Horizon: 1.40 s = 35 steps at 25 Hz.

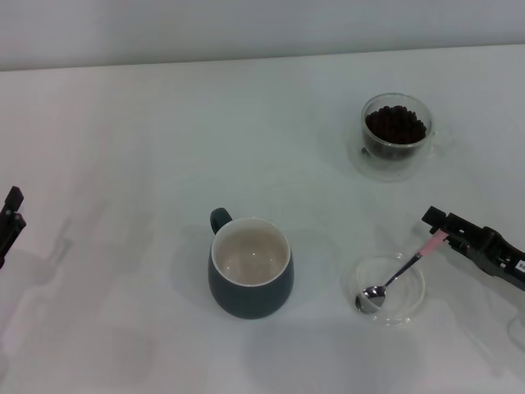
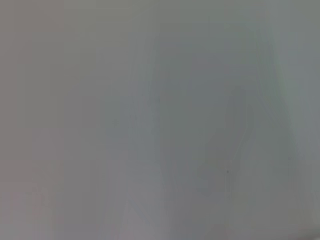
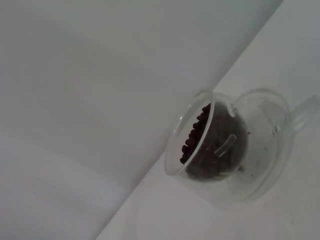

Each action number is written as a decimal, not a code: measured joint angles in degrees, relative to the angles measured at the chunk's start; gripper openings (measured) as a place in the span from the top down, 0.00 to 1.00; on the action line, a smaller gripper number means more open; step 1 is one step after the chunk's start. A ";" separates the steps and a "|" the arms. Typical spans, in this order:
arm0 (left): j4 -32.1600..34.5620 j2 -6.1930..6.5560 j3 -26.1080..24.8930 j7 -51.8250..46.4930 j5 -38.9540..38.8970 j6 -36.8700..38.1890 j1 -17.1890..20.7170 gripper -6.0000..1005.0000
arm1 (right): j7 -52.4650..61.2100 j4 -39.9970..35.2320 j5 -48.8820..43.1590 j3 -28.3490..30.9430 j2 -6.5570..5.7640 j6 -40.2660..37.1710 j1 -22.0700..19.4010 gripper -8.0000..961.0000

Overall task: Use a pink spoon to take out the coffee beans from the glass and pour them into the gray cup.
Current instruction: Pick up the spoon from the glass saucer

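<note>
Spoon handling comes first in my head view: my right gripper (image 1: pixel 440 231) is closing on the pale pink handle end of the pink spoon (image 1: pixel 399 272), whose silver bowl rests in a shallow clear saucer dish (image 1: pixel 414 304) near my right side. I judge the spoon light and stiff but slippery on its rounded handle, so a hold well up the handle, clear of the thin neck, should keep it from twisting. The glass (image 1: pixel 398 131) stands farther off on the right, filled with coffee beans (image 1: pixel 395 125), on its own clear saucer; it looks fragile and easy to tip. The gray cup (image 1: pixel 250 268) sits near the middle, cream inside and with no beans in it that I can see, well apart from the glass. My left gripper (image 1: pixel 10 217) is parked at the left edge, and I cannot tell how far open it is. The white table (image 1: pixel 123 148) is smooth and plain, meeting a pale wall behind. My left wrist view shows only a blank grey-white surface. My right wrist view shows the glass (image 3: pixel 230 150) on its saucer, beans (image 3: pixel 197 135) heaped dark inside, with tabletop and wall behind it.
</note>
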 joint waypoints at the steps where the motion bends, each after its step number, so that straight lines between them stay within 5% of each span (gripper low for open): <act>1: 0.00 0.00 0.00 0.02 0.00 -0.03 -0.06 0.23 | -0.14 0.11 0.01 0.01 0.04 -0.09 0.10 0.42; 26: 0.10 0.00 0.01 0.77 0.00 -0.83 -0.49 0.23 | -0.63 0.88 0.53 0.09 0.07 0.57 0.04 0.57; 35: 0.06 0.00 0.00 0.75 0.00 -0.84 -0.52 0.23 | -0.53 1.36 0.65 0.05 0.08 0.37 -0.23 0.76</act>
